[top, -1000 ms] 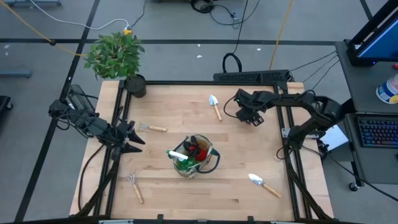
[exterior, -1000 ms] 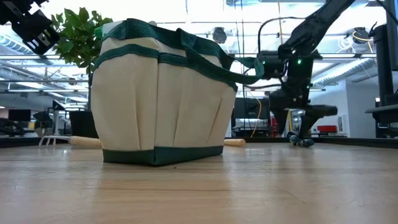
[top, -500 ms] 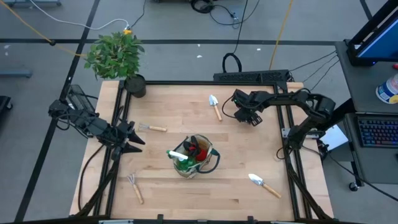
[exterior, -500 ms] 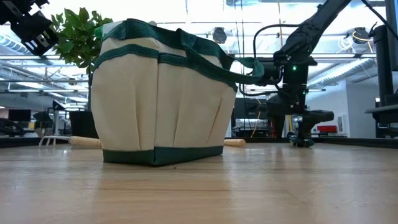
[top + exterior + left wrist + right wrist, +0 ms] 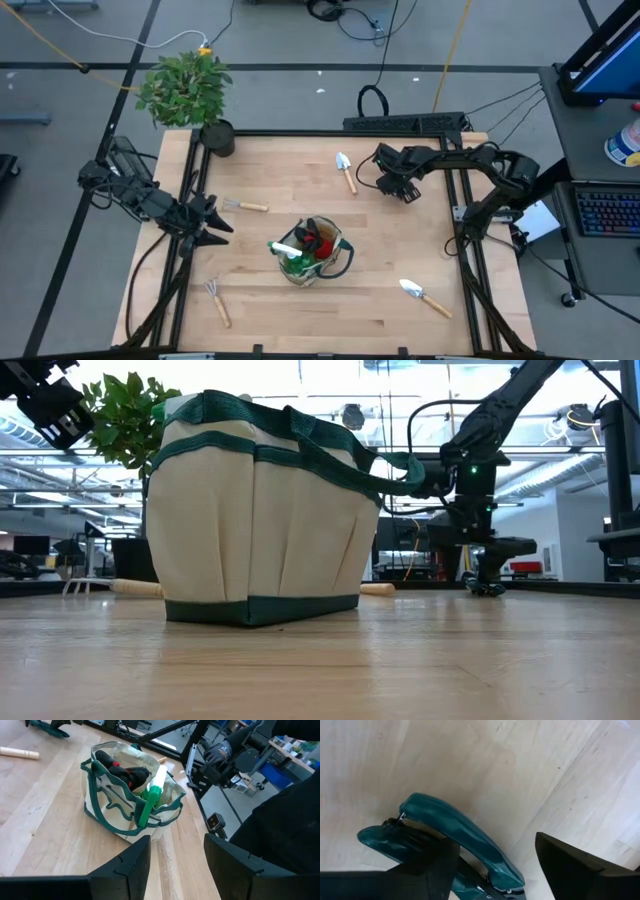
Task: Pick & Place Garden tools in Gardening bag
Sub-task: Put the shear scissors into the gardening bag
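The beige gardening bag (image 5: 312, 250) with green trim stands upright at mid-table. It holds a green spray bottle (image 5: 150, 800) and red-and-black gloves (image 5: 127, 770). Pruning shears with teal handles (image 5: 455, 832) lie flat on the table at the far right. My right gripper (image 5: 495, 865) hangs over them, open and pointing down, with one finger on each side. My left gripper (image 5: 177, 865) waits open at the table's left, raised and aimed at the bag. Two trowels (image 5: 345, 170) (image 5: 425, 296), a rake (image 5: 217, 298) and another wooden-handled tool (image 5: 245, 206) lie on the table. My right gripper comes at the shears' teal handles (image 5: 485, 855) from above, its fingers straddling them. One finger (image 5: 427, 865) overlaps a handle in the wrist view. Whether it touches, I cannot tell. The shears lie flat on the table.
A leafy plant in a black pot (image 5: 215, 135) stands at the far left corner. A black frame rail (image 5: 460, 215) runs along the table's right side. Bare wood lies between the bag and the shears.
My right gripper has sunk a little toward the shears and then kept still. The shears and the bag have not moved.
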Controlling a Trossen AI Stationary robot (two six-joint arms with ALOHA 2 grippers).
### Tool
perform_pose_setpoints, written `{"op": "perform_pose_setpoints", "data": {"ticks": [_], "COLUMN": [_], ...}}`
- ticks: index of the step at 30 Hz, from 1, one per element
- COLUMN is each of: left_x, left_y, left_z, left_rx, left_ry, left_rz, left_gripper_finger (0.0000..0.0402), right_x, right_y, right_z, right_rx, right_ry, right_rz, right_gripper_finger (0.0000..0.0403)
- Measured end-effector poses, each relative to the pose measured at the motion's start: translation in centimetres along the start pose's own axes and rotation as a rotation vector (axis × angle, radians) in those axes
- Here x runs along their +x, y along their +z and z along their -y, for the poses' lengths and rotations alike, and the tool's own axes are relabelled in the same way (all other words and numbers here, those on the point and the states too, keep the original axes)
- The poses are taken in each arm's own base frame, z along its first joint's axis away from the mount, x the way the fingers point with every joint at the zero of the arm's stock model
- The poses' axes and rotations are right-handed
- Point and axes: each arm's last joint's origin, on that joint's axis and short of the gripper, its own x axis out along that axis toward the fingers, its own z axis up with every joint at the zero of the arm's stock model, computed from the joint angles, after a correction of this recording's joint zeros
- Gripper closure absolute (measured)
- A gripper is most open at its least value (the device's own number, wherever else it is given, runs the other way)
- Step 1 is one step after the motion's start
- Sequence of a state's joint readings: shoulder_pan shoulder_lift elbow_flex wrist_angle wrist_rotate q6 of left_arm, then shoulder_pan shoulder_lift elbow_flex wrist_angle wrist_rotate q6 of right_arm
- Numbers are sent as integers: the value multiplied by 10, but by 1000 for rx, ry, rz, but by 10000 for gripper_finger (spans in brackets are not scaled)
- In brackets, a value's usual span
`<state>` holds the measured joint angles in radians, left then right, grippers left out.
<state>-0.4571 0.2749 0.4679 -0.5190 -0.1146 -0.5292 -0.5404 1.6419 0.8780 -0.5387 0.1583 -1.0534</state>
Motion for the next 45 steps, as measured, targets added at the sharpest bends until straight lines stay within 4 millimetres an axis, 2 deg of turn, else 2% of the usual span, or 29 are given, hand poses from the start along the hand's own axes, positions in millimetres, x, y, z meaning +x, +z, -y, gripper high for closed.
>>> {"op": "perform_pose_setpoints", "data": {"ticks": [13,21,25,30,38,45], "left_x": [0,0,0,0,0,0], "left_y": [0,0,0,0,0,0], "left_z": [0,0,0,0,0,0], "left_rx": [-3,-3,-3,-2,0,1], "left_ry": [0,0,0,0,0,-1], "left_rz": [0,0,0,0,-1,0], "left_gripper_finger": [213,213,213,213,213,213], "right_x": [0,0,-2,-14,-54,-94], "right_y": [1,1,0,-1,-4,-2], "right_z": [-4,-5,-5,-4,-2,-4], "right_rx": [63,237,336,461,650,792], "right_ry": [50,69,60,29,-75,-114], "right_rz": [31,21,21,70,219,482], "right_gripper_finger": [276,353,356,356,356,356]}}
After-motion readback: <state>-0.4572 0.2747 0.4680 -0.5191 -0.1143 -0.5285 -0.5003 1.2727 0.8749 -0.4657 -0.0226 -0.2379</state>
